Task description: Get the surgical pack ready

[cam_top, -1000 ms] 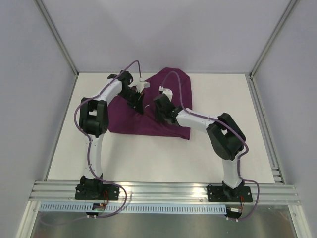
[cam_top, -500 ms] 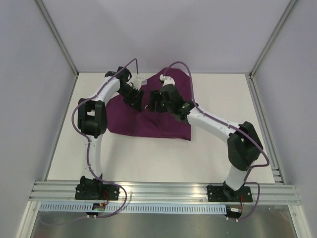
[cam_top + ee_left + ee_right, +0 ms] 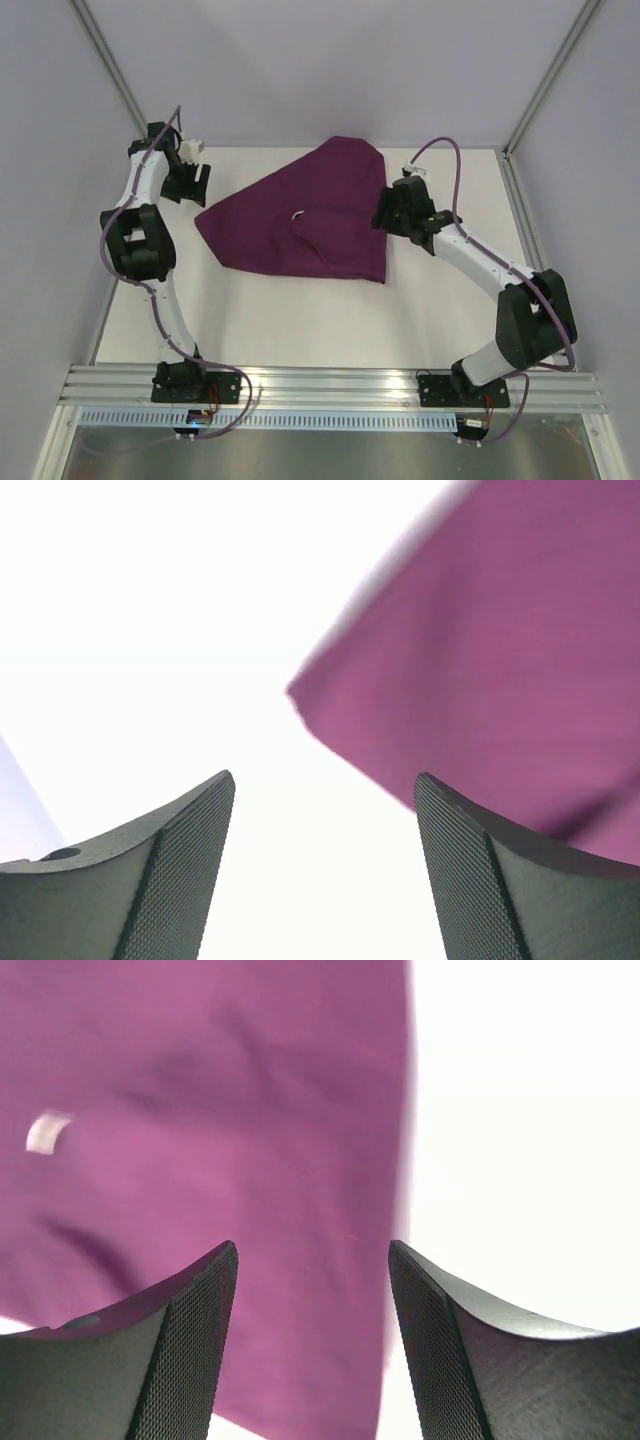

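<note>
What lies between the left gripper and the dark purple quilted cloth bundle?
Only bare white table: the open left gripper hangs clear of the dark purple quilted cloth bundle. Both the top and left wrist views show it.

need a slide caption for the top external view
Purple cloth bundle on the white table, flanked by the open, empty left gripper and right gripper.

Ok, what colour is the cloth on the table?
The cloth is dark purple, clearest from the top external view.
</note>
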You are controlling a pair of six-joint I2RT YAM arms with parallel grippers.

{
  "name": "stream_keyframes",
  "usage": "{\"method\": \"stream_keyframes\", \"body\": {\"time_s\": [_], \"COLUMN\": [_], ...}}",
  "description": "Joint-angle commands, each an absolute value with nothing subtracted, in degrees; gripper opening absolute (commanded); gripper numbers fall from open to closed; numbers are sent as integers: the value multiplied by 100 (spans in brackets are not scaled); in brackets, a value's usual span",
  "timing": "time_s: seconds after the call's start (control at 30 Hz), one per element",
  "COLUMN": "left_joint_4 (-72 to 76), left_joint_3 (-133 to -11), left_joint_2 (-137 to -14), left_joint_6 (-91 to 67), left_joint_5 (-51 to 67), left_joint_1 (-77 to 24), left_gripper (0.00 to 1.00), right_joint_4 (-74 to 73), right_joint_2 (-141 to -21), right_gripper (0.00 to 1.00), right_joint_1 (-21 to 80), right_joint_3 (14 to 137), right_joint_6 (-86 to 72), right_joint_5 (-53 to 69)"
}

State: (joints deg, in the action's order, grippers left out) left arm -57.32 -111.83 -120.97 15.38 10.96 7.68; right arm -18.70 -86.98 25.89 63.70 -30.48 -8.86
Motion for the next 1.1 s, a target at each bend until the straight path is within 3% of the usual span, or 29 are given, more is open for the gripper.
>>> {"method": "stream_keyframes", "body": {"time_s": [0.0, 0.43, 0.5, 0.53, 0.6, 0.7, 0.77, 0.8, 1.07], "left_joint_4": [-5854, -6029, -6082, -6108, -6135, -6178, -6249, -6240, -6249], "left_joint_3": [-11215, -11469, -11593, -11628, -11707, -11812, -11900, -11909, -11602], "left_joint_2": [-12717, -13631, -13702, -13720, -13746, -13825, -13878, -13887, -12914], "left_joint_6": [1511, 1486, 1494, 1459, 1459, 1468, 1450, 1441, 1432], "left_joint_5": [212, 745, 1001, 1228, 1405, 1739, 1977, 2012, 2812], "left_joint_1": [852, 896, 888, 888, 888, 888, 870, 861, 695], "left_gripper": [82, 68, 59, 50, 45, 29, 6, 0, 0], "right_joint_4": [-1898, -1661, -1617, -1591, -1565, -1547, -1538, -1521, -1424], "right_joint_2": [-8552, -9096, -9123, -9140, -9158, -9246, -9307, -9308, -9509], "right_gripper": [64, 60, 60, 60, 60, 60, 59, 59, 60], "right_joint_1": [2488, 2136, 2127, 2127, 2136, 2118, 2092, 2092, 2004], "right_joint_3": [6109, 5766, 5713, 5678, 5651, 5651, 5678, 5669, 5678], "right_joint_6": [-3191, -3155, -3199, -3217, -3234, -3261, -3287, -3305, -3278], "right_joint_5": [-782, -369, -369, -378, -378, -360, -334, -317, -123]}}
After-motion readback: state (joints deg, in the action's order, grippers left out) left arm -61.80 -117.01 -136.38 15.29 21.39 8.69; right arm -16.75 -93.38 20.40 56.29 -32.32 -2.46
